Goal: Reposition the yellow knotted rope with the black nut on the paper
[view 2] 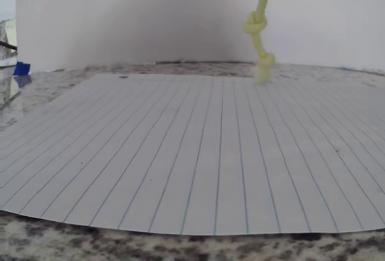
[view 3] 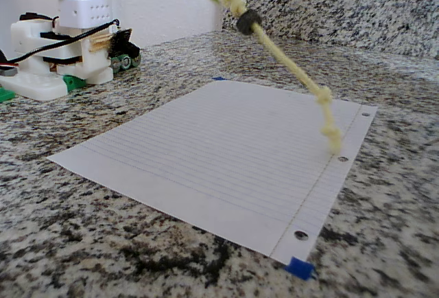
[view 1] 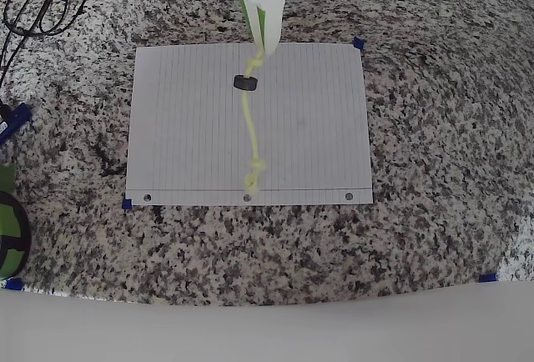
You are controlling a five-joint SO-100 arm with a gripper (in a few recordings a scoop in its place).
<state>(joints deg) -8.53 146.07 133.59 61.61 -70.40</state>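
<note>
Overhead, wrist, low side: paper (view 1: 309, 128)

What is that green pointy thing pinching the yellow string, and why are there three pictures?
The green pointy thing is the end effector of a small robot arm, its pinching hand. It is shut on one end of the yellow knotted rope, lifting it so only the far frayed end hangs down to the paper. A black nut is threaded on the rope near the top. The paper is a lined notebook sheet lying on a speckled stone counter. One picture looks straight down from above. One comes from a camera riding on the arm, low over the paper. One is taken from the side, where the arm's white base stands.
</note>
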